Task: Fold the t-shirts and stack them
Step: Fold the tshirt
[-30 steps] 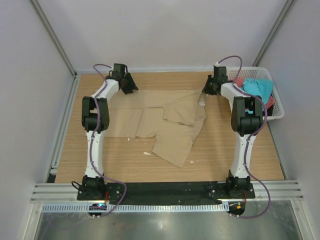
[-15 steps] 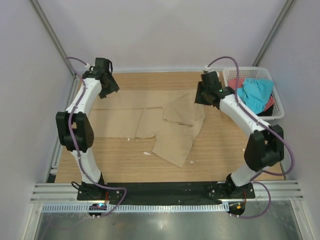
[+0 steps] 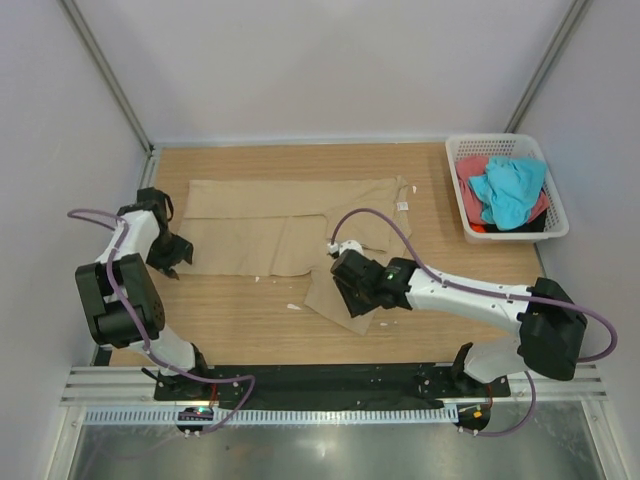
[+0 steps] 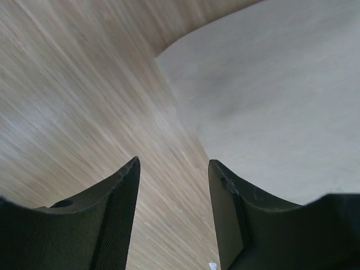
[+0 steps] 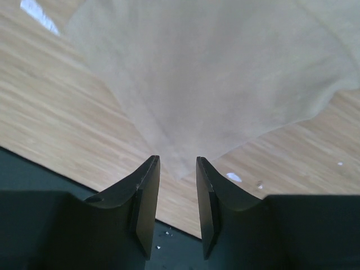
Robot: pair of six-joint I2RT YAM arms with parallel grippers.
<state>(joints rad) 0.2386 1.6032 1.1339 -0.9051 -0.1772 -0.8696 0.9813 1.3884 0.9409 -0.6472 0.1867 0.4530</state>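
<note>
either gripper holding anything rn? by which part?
Nothing held. The left gripper is open over the table beside the edge of the tan shirt; the right gripper is open, straddling its near corner, not pinched.

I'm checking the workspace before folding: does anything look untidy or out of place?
The tan t-shirt lies askew, one part folded over and jutting toward the near edge instead of flat. A few small white scraps dot the wooden table beside it.

wooden table point(image 3: 250, 320) | tan t-shirt point(image 3: 270, 225) spread | white basket point(image 3: 458, 195) far-right corner
</note>
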